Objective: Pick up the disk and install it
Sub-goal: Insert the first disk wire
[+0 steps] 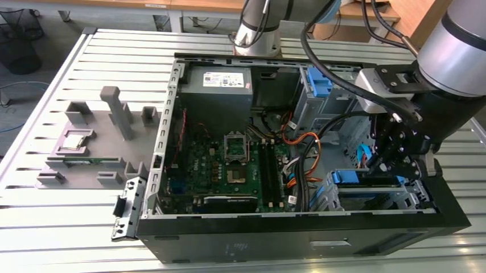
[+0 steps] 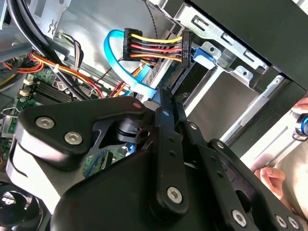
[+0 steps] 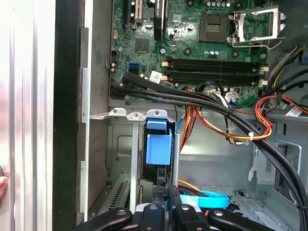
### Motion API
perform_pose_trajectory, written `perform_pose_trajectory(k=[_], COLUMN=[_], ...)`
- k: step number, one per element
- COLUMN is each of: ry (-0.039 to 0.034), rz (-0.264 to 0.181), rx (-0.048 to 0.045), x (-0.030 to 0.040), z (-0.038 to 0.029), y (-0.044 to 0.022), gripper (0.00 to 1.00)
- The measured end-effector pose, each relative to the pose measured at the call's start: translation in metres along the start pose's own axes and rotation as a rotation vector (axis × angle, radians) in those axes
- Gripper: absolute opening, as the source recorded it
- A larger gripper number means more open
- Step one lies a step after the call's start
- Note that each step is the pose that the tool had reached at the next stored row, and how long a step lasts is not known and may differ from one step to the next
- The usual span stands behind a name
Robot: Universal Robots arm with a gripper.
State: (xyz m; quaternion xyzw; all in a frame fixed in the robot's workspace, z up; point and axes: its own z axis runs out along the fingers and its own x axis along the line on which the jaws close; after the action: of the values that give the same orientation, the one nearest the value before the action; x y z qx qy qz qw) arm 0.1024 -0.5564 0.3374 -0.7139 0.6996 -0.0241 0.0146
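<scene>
Evidently the disk (image 3: 158, 149), seen end-on by its blue rail bracket, sits upright in the drive cage (image 3: 126, 144) at the case's front corner. Judged stiff, fairly heavy, smooth-sided and shock-sensitive; best taken by the bracket edges rather than the label face. The gripper (image 3: 166, 195) stands directly at its near end, fingers drawn close together around something dark; whether they clamp the disk cannot be told. In the second wrist view, the power connector (image 2: 156, 48) and a person's hand (image 2: 274, 178) appear. The exterior view alone shows the whole open case (image 1: 304, 239).
</scene>
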Motion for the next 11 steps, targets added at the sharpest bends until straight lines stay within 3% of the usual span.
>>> perform_pose_trajectory(k=[11], ry=[-0.0002], rz=[0.000], rx=[0.0001], x=[0.0000], z=[0.0002], y=[-0.0012], gripper=[0.16])
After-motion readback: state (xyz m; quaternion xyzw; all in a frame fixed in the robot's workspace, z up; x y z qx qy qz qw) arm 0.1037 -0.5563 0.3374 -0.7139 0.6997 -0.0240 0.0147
